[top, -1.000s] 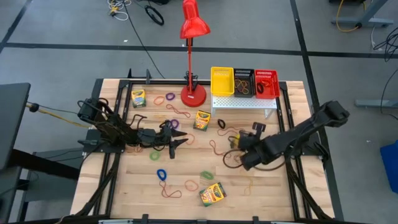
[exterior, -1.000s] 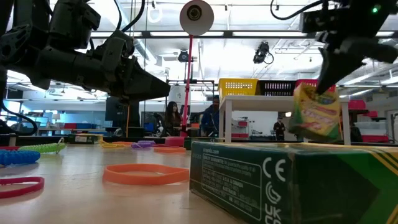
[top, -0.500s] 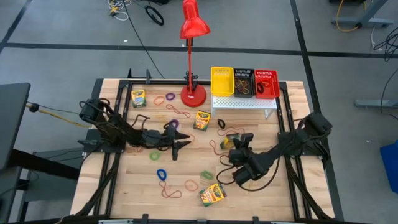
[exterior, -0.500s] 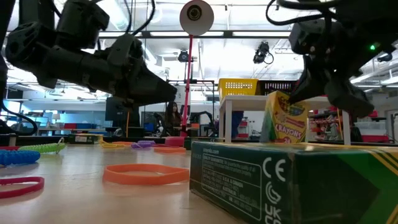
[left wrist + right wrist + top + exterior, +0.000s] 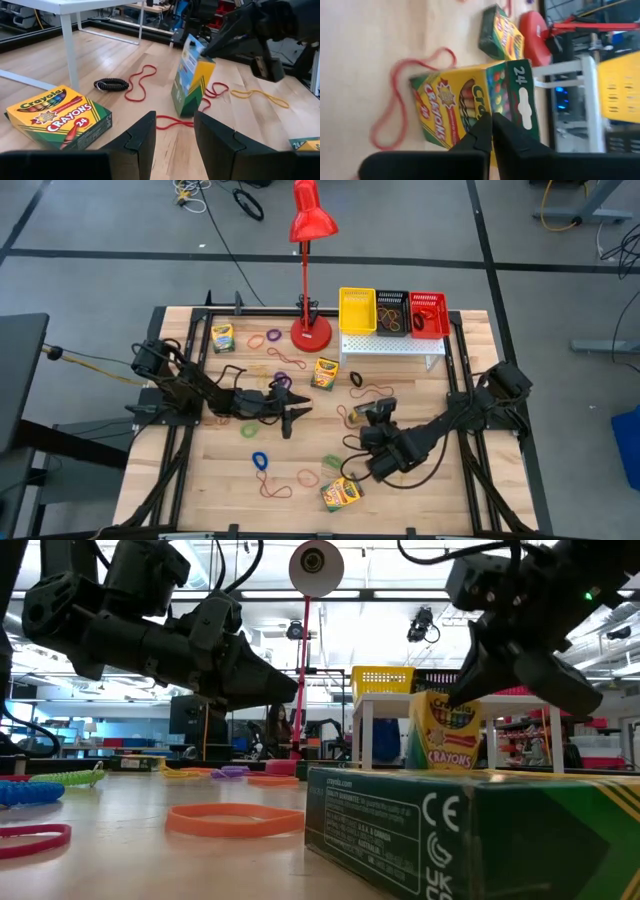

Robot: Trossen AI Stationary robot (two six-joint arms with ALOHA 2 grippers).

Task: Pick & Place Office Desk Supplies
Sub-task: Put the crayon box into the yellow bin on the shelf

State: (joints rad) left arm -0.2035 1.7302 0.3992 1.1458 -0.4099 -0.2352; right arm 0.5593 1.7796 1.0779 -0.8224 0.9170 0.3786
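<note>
Right gripper (image 5: pixel 362 418) has carried a crayon box (image 5: pixel 353 414) down to the table (image 5: pixel 430 500) centre, jaws pinching its top (release seems next). Left gripper (image 5: pixel 296 412), at nine o'clock, jaws spread, waits empty.

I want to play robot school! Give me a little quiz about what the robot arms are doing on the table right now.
1. True or false: the left gripper is holding something.
2. Pick one: what is the right gripper pinching? A) a crayon box B) the red lamp C) a purple loop
3. Count: how many bins sit side by side on the white stand?

Key: 1 false, its fingers are apart with nothing between them. 2 A, it grips the top of the box, which stands on the table. 3 three: yellow, black and red.
</note>
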